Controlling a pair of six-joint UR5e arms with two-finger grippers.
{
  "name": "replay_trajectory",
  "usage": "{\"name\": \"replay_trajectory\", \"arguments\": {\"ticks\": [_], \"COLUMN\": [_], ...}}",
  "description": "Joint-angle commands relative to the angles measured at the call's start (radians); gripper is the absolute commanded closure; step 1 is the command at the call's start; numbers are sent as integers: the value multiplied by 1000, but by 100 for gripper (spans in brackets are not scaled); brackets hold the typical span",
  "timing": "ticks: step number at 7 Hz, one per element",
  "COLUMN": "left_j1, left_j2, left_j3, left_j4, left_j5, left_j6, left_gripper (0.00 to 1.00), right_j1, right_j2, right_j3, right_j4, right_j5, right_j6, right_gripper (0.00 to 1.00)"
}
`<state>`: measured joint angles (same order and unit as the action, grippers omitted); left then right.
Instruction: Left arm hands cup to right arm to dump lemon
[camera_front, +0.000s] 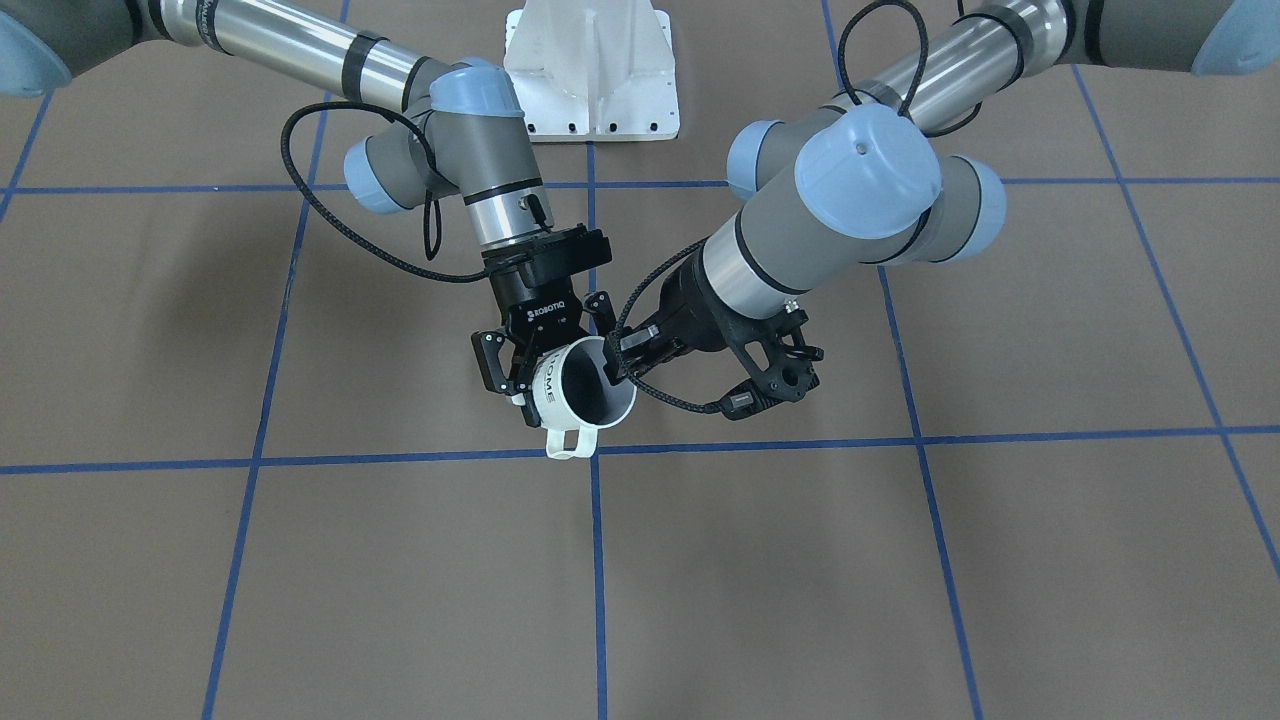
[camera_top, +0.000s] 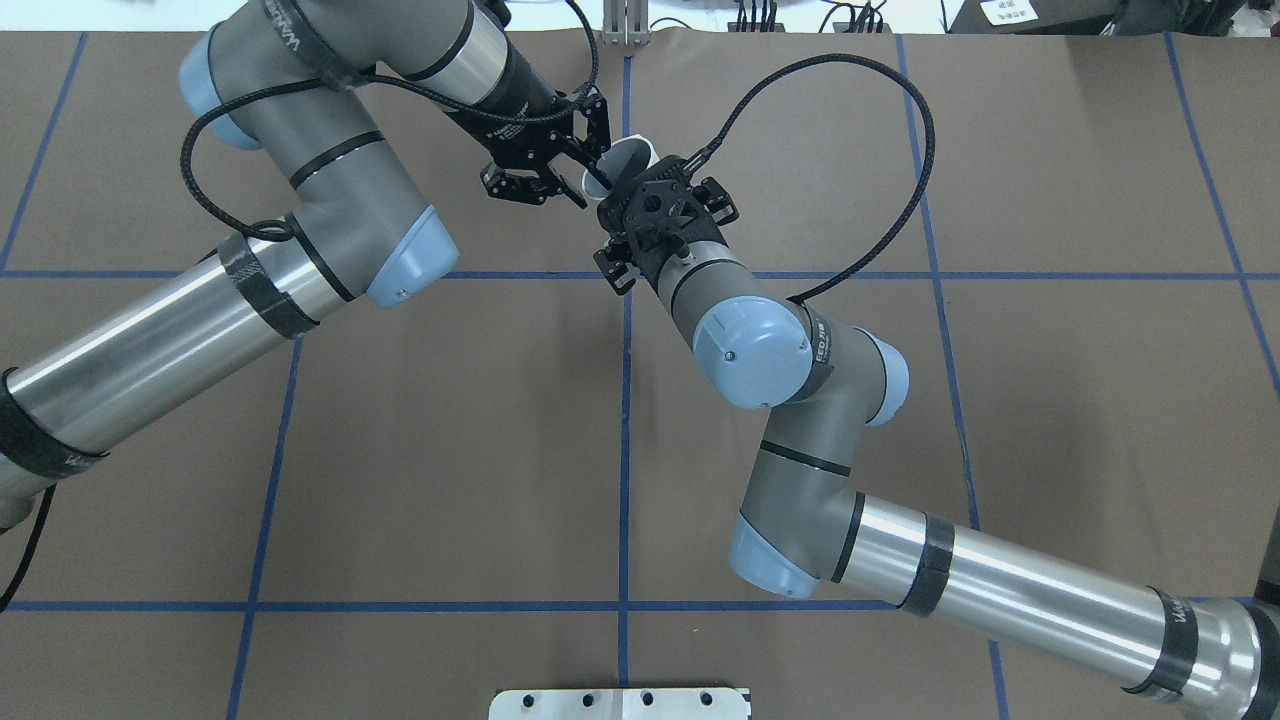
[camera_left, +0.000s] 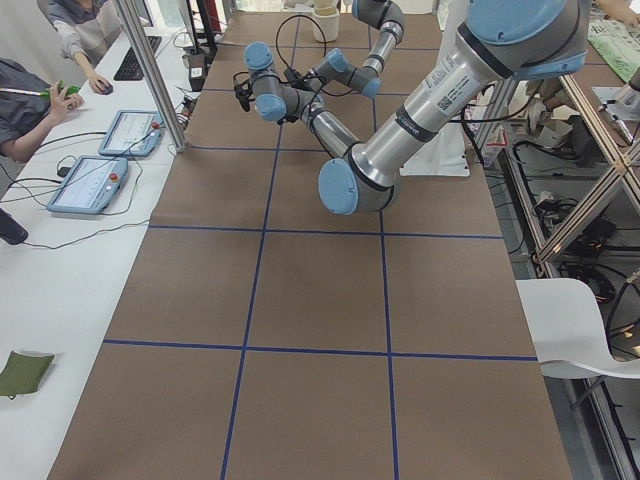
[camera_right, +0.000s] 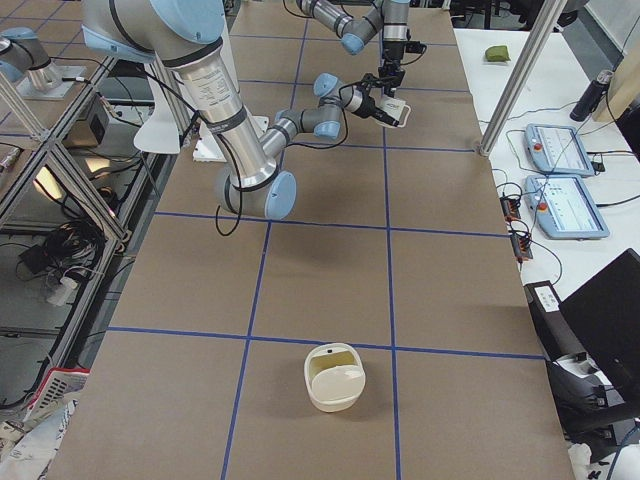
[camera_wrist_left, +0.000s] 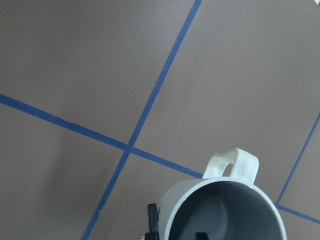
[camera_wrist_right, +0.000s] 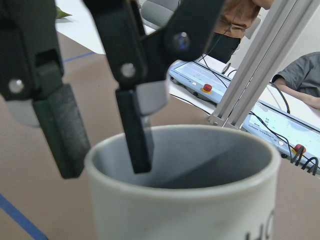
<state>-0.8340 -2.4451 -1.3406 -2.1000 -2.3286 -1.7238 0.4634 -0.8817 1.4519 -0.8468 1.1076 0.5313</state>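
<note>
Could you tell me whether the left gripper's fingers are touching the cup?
Cannot tell. In the right wrist view the left gripper straddles the rim of the cup, one finger inside and one outside, but neither contact nor a gap shows plainly.

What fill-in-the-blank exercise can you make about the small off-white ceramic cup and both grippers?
The small off-white ceramic cup is held ___ the brown table, not resting on it.
One finger of the black open-frame left gripper is ___ the cup, the other outside.
The black linkage-finger right gripper bears the white word ___.
Missing words: above; inside; ROBOTIQ.
</note>
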Motion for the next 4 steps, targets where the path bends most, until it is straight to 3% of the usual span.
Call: {"name": "replay_trajectory", "arguments": {"ticks": [1, 4], "left_j1": [4, 9], "left_j2": [0, 0], "left_j3": [8, 8], "left_j4": [0, 0], "left_j5": [0, 0], "left_j6": [3, 4], "left_gripper": [69, 77], "right_j1": [0, 0], "right_j2": [-3, 0], "right_j3": [1, 1], "right_j4": [-2, -2], "right_j5": [0, 0], "right_j6": [-1, -1], "right_gripper": [77, 76]}}
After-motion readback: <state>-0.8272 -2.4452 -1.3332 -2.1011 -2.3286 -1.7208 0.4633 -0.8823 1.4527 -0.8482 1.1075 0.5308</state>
